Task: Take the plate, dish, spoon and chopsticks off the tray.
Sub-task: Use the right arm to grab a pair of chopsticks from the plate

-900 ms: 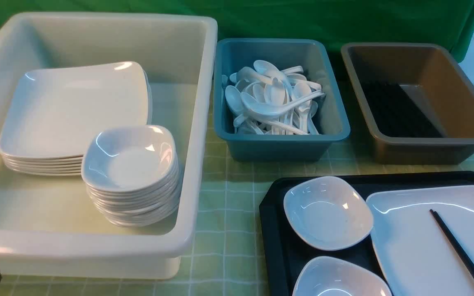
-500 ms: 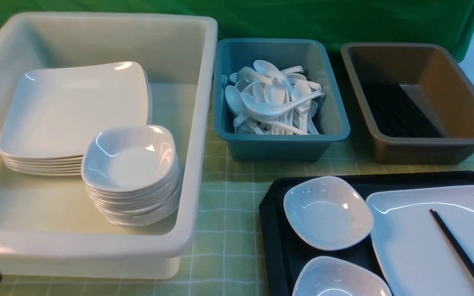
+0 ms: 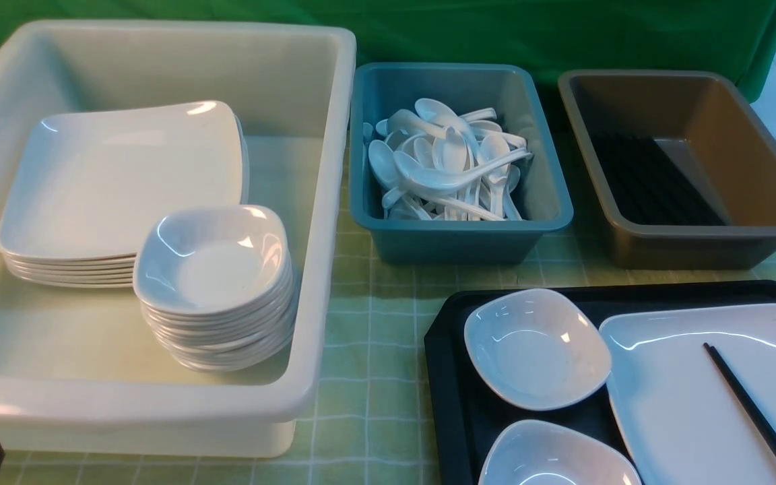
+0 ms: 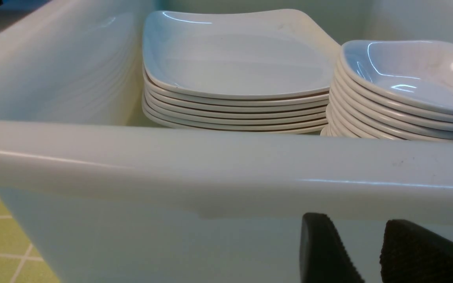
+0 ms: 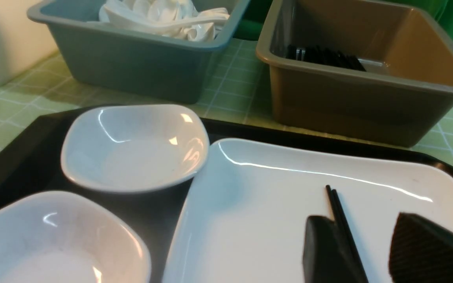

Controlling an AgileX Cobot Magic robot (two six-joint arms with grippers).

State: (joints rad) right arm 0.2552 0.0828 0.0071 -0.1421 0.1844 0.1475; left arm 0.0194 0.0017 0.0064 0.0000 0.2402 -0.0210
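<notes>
On the large white plate (image 3: 684, 404), toward its right side, lie the black chopsticks (image 3: 745, 407), side by side. Their long axis slants from a far tip near the plate's middle back toward the robot's right. Plate and two small dishes (image 3: 536, 350) (image 3: 556, 458) sit on the black tray (image 3: 445, 377). The right gripper (image 5: 362, 218) hovers over the sticks' near part, jaws apart and gripping nothing. The left gripper (image 4: 354, 218), jaws parted and empty, faces the white tub (image 3: 320, 202) of stacked plates and dishes. Beyond the tray stand a blue tub (image 3: 543, 202) of white spoons (image 3: 448, 162) and a brown tub (image 3: 752, 168).
</notes>
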